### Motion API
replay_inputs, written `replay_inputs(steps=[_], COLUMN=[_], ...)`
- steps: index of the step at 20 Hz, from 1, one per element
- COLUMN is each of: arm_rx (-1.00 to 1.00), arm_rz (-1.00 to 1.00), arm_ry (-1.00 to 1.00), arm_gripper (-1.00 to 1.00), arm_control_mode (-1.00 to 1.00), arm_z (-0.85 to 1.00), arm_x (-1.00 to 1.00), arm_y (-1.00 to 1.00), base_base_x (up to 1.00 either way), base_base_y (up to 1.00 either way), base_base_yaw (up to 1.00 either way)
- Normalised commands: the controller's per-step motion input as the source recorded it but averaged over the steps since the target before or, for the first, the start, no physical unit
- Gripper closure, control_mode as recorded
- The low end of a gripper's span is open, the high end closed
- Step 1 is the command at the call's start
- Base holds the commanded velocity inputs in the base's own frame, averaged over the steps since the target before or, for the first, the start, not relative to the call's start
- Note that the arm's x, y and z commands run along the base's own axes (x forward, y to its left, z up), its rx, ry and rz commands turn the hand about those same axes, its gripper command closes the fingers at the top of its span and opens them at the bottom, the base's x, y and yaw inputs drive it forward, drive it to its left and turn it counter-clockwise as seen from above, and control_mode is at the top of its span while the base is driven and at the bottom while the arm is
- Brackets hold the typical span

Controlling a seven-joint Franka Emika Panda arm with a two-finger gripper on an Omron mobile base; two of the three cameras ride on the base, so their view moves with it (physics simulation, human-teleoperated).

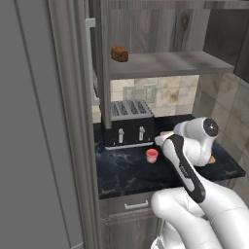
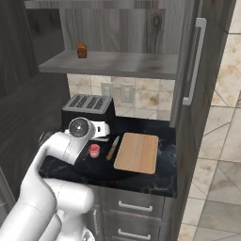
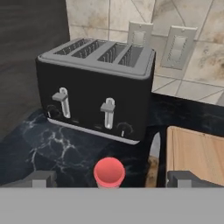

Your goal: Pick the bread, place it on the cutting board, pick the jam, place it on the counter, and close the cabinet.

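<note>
**Open gripper above the jam, bread on the cabinet shelf**

The gripper (image 3: pixel 109 180) stands with its two blocky grey fingertips (image 3: pixel 41 178) spread wide, nothing between them. Just below and between them sits the jam (image 3: pixel 109 172), a squat round jar with a smooth red-pink top, standing upright on the counter (image 3: pixel 48 144), whose black stone surface runs with pale marbled veins. Just beside the jar lies a slim knife (image 3: pixel 153 159), its pale blade pointing toward the toaster and its wooden handle toward the hand. Touching or nearly touching the knife's far side is the cutting board (image 2: pixel 137 152), a flat light tan wooden rectangle with rounded corners and a fine straight grain, lying bare on the counter.

Behind the jar stands a boxy black toaster (image 3: pixel 94 103) with a brushed grey top, four long slots, two metal levers and small round knobs. Beyond it the wall is beige stone tile with two pale outlet plates (image 3: pixel 177 47).

Higher up, the cabinet (image 2: pixel 122 28) of dark grey-brown woodgrain stands open, its door (image 2: pixel 188 66) carrying a slim vertical metal bar handle. On its flat grey shelf (image 2: pixel 122 63) rests the bread (image 1: pixel 119 53), a small dark brown crusty chunk, near the shelf's left end
</note>
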Motion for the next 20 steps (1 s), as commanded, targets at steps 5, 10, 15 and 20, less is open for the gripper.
replay_inputs(steps=[5,10,15,20], arm_rx=[0.00,0.00,0.00,0.00], arm_rz=[0.00,0.00,0.00,0.00], arm_ry=[-0.04,-0.03,-0.02,-0.02], arm_gripper=[-1.00,-1.00,-1.00,-1.00], arm_control_mode=[-1.00,-1.00,-1.00,-1.00], arm_z=[0.43,0.44,0.44,0.43], arm_x=[-0.11,-0.10,-0.13,-0.15], arm_y=[0.00,0.00,0.00,0.00], base_base_x=[0.00,0.00,0.00,0.00], base_base_y=[0.00,0.00,0.00,0.00], base_base_yaw=[0.00,0.00,0.00,0.00])
